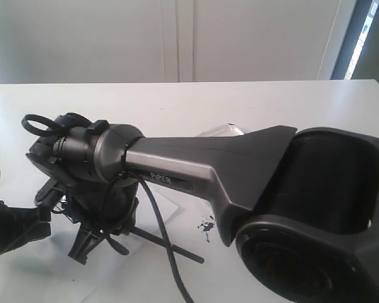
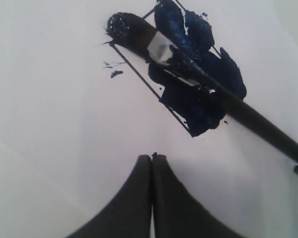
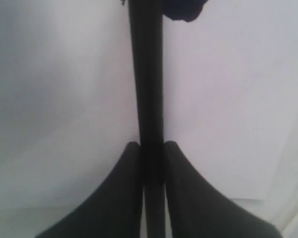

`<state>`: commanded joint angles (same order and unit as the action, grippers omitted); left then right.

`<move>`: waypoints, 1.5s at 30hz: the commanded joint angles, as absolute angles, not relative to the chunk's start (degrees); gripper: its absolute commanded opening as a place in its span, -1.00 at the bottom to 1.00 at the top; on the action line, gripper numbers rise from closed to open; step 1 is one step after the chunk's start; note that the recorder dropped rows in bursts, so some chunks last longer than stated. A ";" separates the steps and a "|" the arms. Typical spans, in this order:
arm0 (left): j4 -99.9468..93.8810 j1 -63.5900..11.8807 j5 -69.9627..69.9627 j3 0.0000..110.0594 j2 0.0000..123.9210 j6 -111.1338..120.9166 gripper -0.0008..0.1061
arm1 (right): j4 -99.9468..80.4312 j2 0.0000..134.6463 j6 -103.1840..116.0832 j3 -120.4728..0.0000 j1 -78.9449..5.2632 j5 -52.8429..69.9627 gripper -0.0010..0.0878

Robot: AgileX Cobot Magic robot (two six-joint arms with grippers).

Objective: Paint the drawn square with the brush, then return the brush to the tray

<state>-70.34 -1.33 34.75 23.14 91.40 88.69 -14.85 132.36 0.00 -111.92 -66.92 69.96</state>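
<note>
Outside, the right arm [image 1: 196,164] reaches low across the worktop [image 1: 177,101], its tool [image 1: 87,247] pointing down. The brush [image 1: 177,250] shows as a thin black rod running out from the tool. Blue flecks [image 1: 206,225] peek out just under the arm, which hides the rest of the paint.

From the left wrist, the square [image 2: 198,94] is thickly smeared with dark blue. The brush lies slanted across it: bristles [image 2: 126,27] just outside one corner, ferrule over the outline, handle leaving past the opposite side. The left tool [image 2: 152,157] hangs near the square without touching it, fingers pressed together with nothing between them.

From the right wrist, the right tool's fingers clamp the handle on both sides. The handle runs from them towards the square's blue edge.
</note>
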 joint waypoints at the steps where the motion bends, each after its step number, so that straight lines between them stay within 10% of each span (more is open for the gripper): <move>1: -70.34 -1.33 34.48 23.14 91.40 88.69 -0.99 | -14.85 132.00 0.00 -111.92 -66.92 69.96 -0.98; 45: -72.32 -1.33 35.04 23.14 91.40 91.63 -0.99 | -21.10 131.34 0.00 -107.36 -68.25 69.96 -0.98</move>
<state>-72.32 -1.33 35.04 23.14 91.40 91.63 -21.10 131.34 0.00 -107.36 -68.25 69.96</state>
